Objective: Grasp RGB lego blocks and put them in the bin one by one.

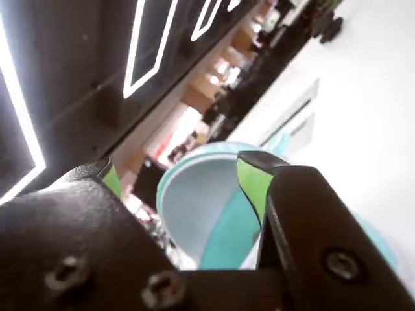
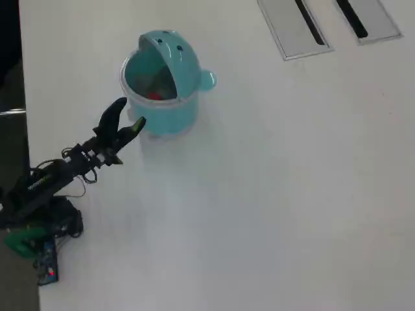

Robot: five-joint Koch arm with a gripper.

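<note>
I have the black hand [image 2: 128, 115] with its green-padded fingers partly open and empty beside the rim of the round teal plastic bin [image 2: 170, 113] with its domed lid. Overhead, a small red block [image 2: 154, 96] lies inside the bin; I see no other blocks on the white tabletop [image 2: 272, 194]. I judge a drop finished; next I should pull clear without nudging the bin.

Round teal plastic bin [image 2: 174, 103] with something red [image 2: 154, 96] inside in the overhead view, too small to name; rest of its floor lost under the domed hood. In the wrist view, bin [image 1: 194, 201] partly masked by black green-padded gripper [image 1: 181, 175]; background blurred. Arm base cut off at overhead view's left edge.
</note>
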